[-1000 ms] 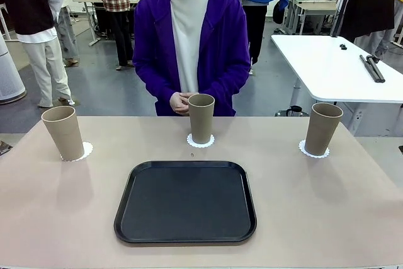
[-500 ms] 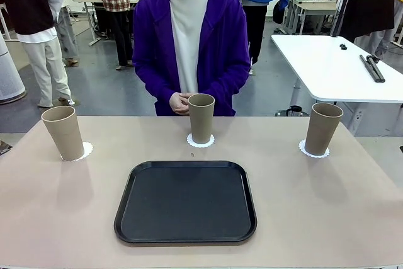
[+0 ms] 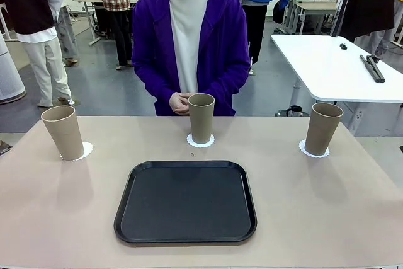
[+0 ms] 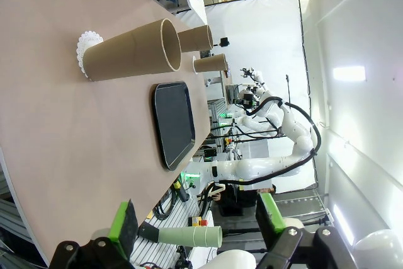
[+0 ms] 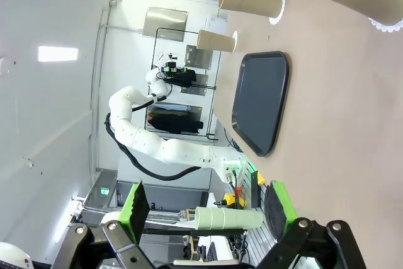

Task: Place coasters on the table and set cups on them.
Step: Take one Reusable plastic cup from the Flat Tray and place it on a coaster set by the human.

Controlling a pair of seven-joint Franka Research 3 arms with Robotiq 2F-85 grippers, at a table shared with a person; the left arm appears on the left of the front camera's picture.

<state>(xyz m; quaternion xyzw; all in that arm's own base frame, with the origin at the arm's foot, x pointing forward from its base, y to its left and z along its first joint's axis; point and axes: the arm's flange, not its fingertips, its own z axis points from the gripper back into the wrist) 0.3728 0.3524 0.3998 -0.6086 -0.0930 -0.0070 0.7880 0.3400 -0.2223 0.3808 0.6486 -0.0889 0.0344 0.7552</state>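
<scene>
Nothing has moved since the earlier frame: three cups (image 3: 201,118) stand on coasters (image 3: 200,141) left, centre and right along the far surface (image 3: 63,212), both claws (image 4: 198,231) (image 5: 208,212) open and empty, so simply stay clear.

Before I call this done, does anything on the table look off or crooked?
Mostly tidy. The left cup sits off-centre on its doily, which pokes out to one side. The middle cup and right cup stand centred. The black tray holds nothing.
</scene>
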